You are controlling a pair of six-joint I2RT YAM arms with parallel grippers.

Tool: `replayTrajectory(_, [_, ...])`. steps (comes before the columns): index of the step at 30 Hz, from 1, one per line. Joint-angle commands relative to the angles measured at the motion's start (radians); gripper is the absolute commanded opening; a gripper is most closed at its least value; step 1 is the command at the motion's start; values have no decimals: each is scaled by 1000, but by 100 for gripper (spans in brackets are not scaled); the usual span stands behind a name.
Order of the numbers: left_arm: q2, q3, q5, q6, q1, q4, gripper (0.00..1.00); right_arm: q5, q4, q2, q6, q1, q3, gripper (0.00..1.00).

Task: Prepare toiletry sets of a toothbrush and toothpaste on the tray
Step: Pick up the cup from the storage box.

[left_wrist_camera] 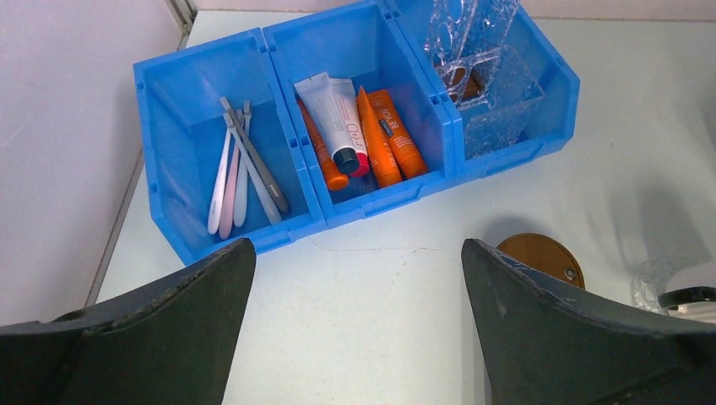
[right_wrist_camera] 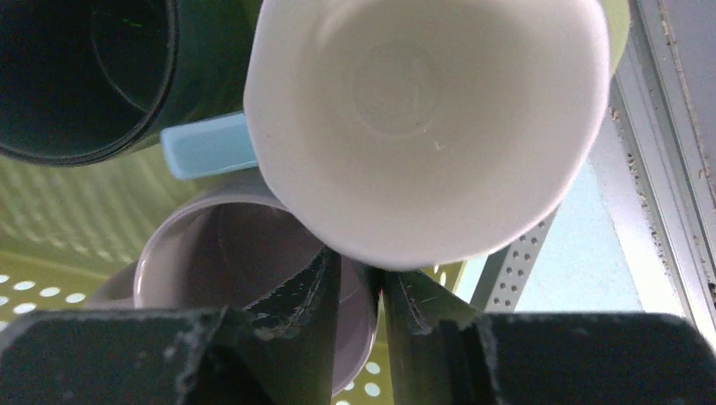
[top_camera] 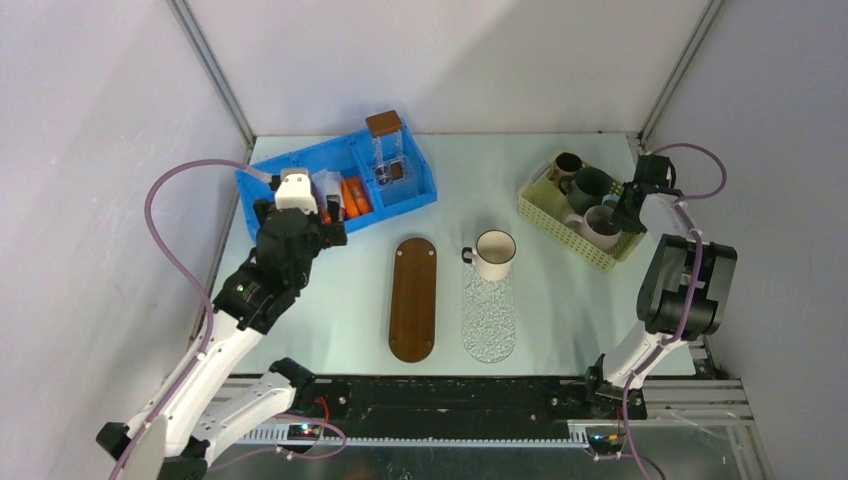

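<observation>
So far no toothbrush point(left_wrist_camera: 241, 164) or toothpaste point(left_wrist_camera: 393, 135) on the tray point(top_camera: 412, 300); my left gripper point(left_wrist_camera: 356, 253) gapes, my right gripper point(right_wrist_camera: 363, 283) pinches a mauve mug point(right_wrist_camera: 219, 253).

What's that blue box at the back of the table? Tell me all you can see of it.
The blue bin looks like plastic, three open-topped compartments joined in a row. It sits flat on the table, far left, angled. Left compartment holds toothbrushes, the middle toothpaste tubes, the right clear boxes. The left gripper hovers open before it, not touching.
</observation>
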Motion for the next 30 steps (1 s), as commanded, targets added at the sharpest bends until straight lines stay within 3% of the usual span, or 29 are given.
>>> replayTrajectory(1, [-6,-16,-34,30,11,53,100,-23,27,41,-34,-2,34,27])
replayTrajectory(11, [3,-28,-35,35,14,62,100,-32,28,-33,-52,7,34,0])
replayTrajectory(30, [18,-34,-20,37,15,55,100,109,-84,-364,33,219,33,0])
